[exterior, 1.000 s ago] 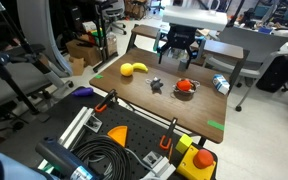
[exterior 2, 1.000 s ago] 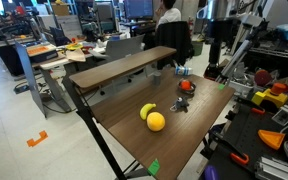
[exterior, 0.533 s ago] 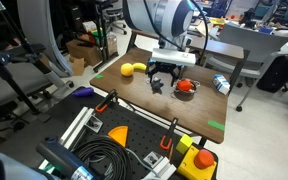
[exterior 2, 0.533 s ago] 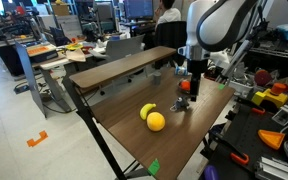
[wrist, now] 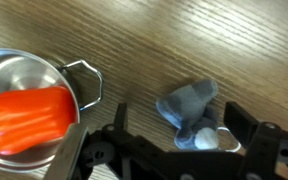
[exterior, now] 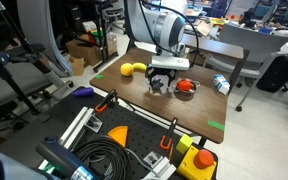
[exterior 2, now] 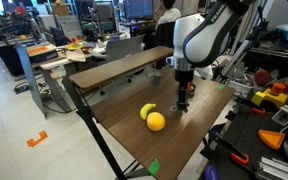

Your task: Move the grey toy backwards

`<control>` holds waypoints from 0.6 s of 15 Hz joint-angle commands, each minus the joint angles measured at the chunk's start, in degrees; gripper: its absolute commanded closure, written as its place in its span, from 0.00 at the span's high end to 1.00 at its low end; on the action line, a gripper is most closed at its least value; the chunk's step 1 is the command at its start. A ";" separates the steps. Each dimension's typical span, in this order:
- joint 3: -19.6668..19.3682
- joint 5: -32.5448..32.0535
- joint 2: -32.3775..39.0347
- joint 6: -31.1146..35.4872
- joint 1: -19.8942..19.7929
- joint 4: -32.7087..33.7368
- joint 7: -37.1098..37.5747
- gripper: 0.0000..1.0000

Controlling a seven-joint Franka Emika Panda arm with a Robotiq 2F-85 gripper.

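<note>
In an exterior view the fingers (exterior: pixel 160 83) are down at the bench (exterior: pixel 189 110), right over the grey toy (exterior: pixel 157 88), near the middle of the bench. One red thing (exterior: pixel 185 86) sits just beside it, and two yellow fruits (exterior: pixel 133 69) lie a bit away.

In an exterior view from another spot, the grey toy (exterior 2: pixel 181 105) is only a dark spot under the fingers (exterior 2: pixel 183 99).

In the wrist view the grey toy (wrist: pixel 189 103) lies between the two fingers (wrist: pixel 120 122), which stand wide apart and do not pinch it (it is closer to the one on the picture's right). There is one toy: blue-grey, lumpy, with a small pale patch. One silver pot (wrist: pixel 74 75) holds the red thing (wrist: pixel 24 112)
</note>
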 commanded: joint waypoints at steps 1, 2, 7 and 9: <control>0.22 -2.61 3.96 0.24 0.03 4.31 1.50 0.65; 0.26 -2.82 4.36 -0.07 0.01 4.85 1.73 0.58; 0.28 -3.25 3.14 0.00 0.04 4.88 2.30 0.21; 0.29 -3.28 2.10 0.49 -0.04 4.00 2.39 0.06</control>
